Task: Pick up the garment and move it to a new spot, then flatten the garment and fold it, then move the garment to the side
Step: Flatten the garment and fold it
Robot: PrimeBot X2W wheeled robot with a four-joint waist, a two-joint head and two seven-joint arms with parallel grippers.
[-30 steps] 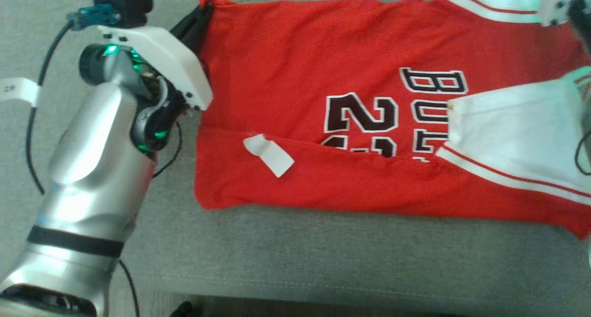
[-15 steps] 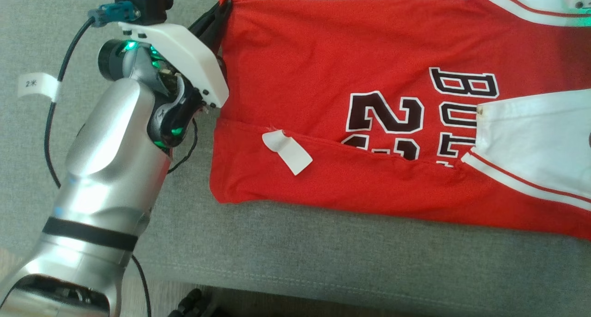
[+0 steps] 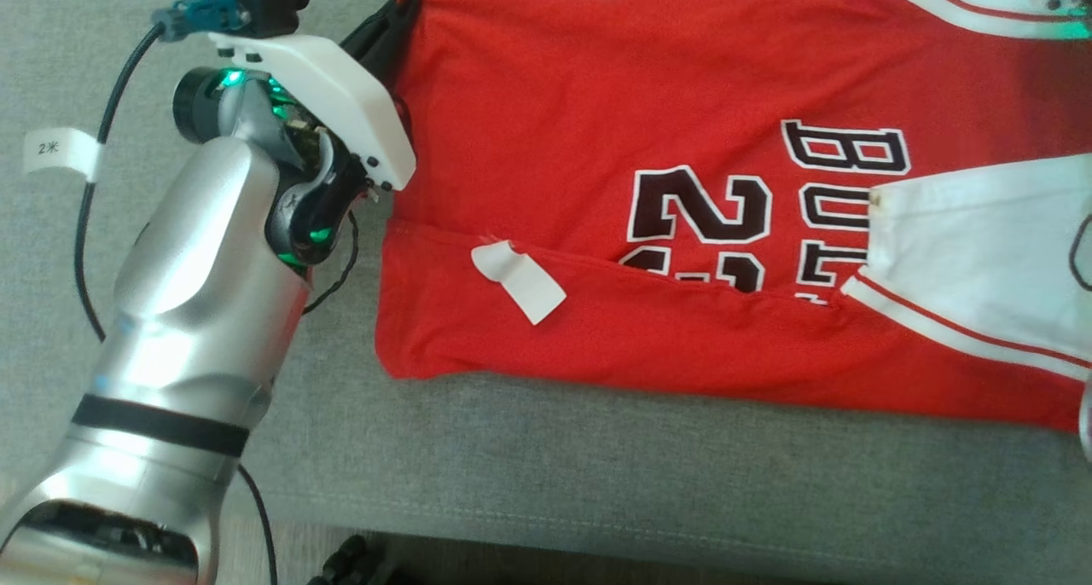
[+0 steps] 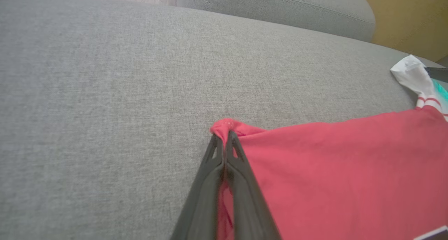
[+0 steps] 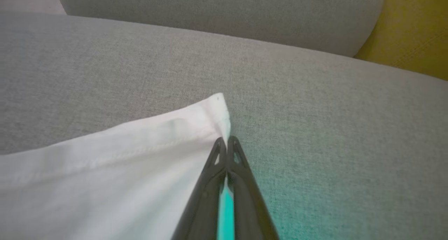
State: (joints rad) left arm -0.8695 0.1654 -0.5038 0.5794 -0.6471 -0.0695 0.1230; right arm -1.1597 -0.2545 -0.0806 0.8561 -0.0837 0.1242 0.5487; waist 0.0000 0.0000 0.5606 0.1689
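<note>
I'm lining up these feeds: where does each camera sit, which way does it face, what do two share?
Head view: on the head, looking down at the red jersey on the grey cushion; shows the left arm and left gripper.
Left wrist view: on the left wrist, looking along its shut fingers, which pinch the jersey's red corner.
Right wrist view: on the right wrist, looking along the right gripper, shut on the jersey's white corner.
Shared: head and left wrist views show that red corner.

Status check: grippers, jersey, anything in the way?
Left gripper shut on red corner of jersey. Right gripper shut on its white corner. Spread on grey cushion, near edge folded over. White tag on fold.
</note>
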